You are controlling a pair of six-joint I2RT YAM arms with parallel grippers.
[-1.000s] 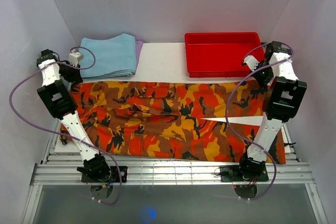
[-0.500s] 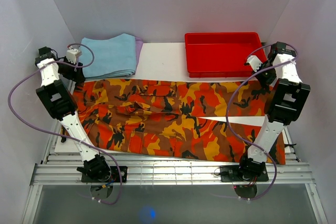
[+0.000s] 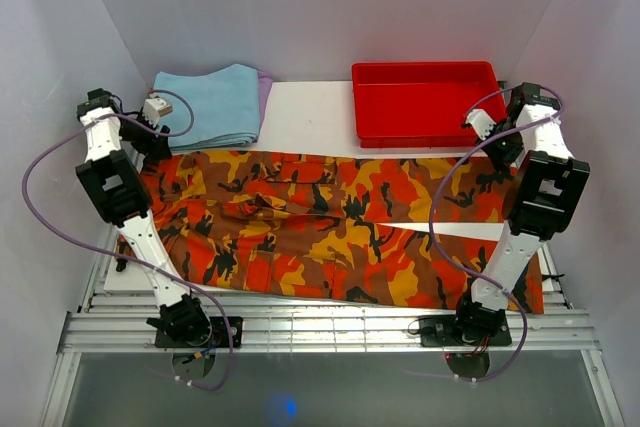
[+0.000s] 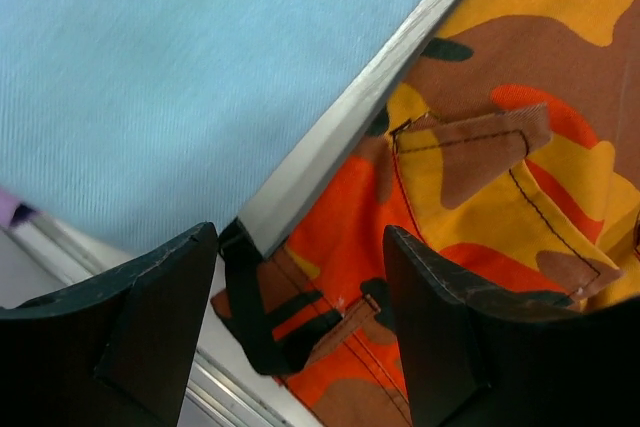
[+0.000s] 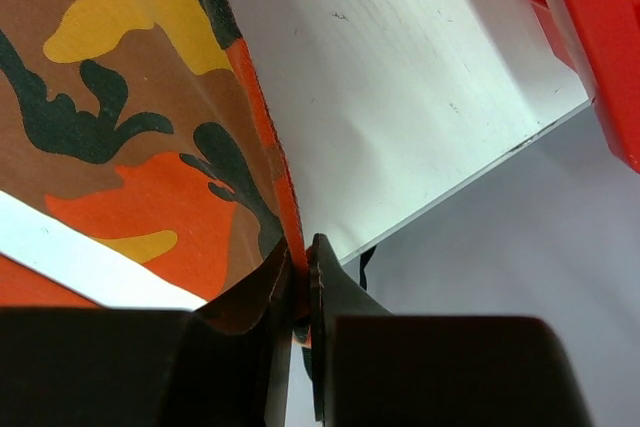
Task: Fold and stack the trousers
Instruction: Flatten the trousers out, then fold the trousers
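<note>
Trousers (image 3: 320,222) spread on the desk (image 3: 300,117), on the near side of the red tray (image 3: 425,102).
I see my right gripper (image 5: 303,259) with jaws pinching their hem; my left gripper (image 4: 298,247) has jaws parted over the waist corner.

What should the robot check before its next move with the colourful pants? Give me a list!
1. Is the right gripper shut on the trousers? Ok: it pinches their edge.
2. Does the left gripper have hold too? Not ok: its fingers are open, with the waist corner lying between them.
3. Are the trousers smooth? Not ok: they are rumpled near the middle.
4. Is the blue cloth apart from the trousers? Ok: a bare strip shows between them.
5. Is the red tray off the trousers? Ok: it sits behind them.
</note>
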